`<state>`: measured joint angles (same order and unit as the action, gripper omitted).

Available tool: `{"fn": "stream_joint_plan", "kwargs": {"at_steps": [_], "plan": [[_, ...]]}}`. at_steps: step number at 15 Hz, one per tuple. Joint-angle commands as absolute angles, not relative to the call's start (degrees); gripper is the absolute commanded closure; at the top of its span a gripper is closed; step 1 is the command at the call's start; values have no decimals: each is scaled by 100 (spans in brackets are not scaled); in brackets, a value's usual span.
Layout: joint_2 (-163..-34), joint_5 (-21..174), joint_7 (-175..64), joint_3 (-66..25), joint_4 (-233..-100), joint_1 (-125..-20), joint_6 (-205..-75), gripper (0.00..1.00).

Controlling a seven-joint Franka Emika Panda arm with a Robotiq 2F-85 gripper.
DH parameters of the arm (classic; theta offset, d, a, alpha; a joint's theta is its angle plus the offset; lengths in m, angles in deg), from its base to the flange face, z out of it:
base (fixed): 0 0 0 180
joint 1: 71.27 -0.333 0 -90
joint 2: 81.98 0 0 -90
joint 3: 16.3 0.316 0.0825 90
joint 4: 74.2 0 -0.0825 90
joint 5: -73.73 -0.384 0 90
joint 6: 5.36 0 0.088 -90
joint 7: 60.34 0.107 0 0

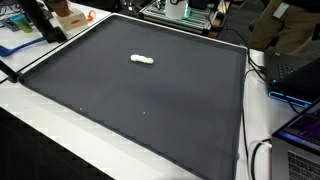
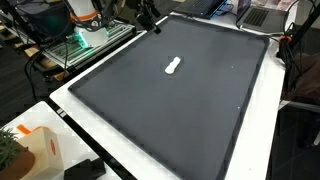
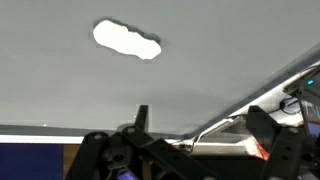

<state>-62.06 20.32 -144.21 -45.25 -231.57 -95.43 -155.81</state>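
Note:
A small white lumpy object (image 1: 143,60) lies alone on a large dark mat (image 1: 150,115). It shows in both exterior views (image 2: 173,67) and in the upper left of the wrist view (image 3: 127,39). My gripper (image 2: 148,16) hangs high near the middle of the mat's rack-side edge, well away from the white object; it appears as a dark shape at the mat's edge (image 1: 47,27). In the wrist view the two dark fingers (image 3: 200,122) stand wide apart with nothing between them, above the mat (image 3: 90,90) near its edge.
The mat lies on a white table (image 1: 60,150). A rack with green lights (image 2: 85,40) stands beyond the mat's edge. A white and orange box (image 2: 35,150) and a black block (image 2: 85,170) sit at one table corner. A laptop (image 1: 300,140) and cables (image 1: 262,155) lie beside the mat.

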Motion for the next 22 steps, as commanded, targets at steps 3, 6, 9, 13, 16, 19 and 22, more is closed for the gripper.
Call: {"fn": "stream_joint_plan", "kwargs": {"at_steps": [3,6,9,13,16,19,22], "plan": [[-6267,1653,-15036,-5000,-23166,-9454,-15228,0],[-6373,596,-14969,-4748,-23161,-9626,-16249,0],[-6469,-874,-15121,-4327,-23165,-10143,-17711,0],[-6599,-2774,-14988,-2961,-22999,-10466,-19717,0],[-7237,-2986,-13945,-2217,-22643,-10546,-20746,0],[-6954,-2856,-14017,-2217,-22782,-10606,-20639,0],[-7274,-2808,-13902,-2255,-22664,-10553,-20484,0]]}}
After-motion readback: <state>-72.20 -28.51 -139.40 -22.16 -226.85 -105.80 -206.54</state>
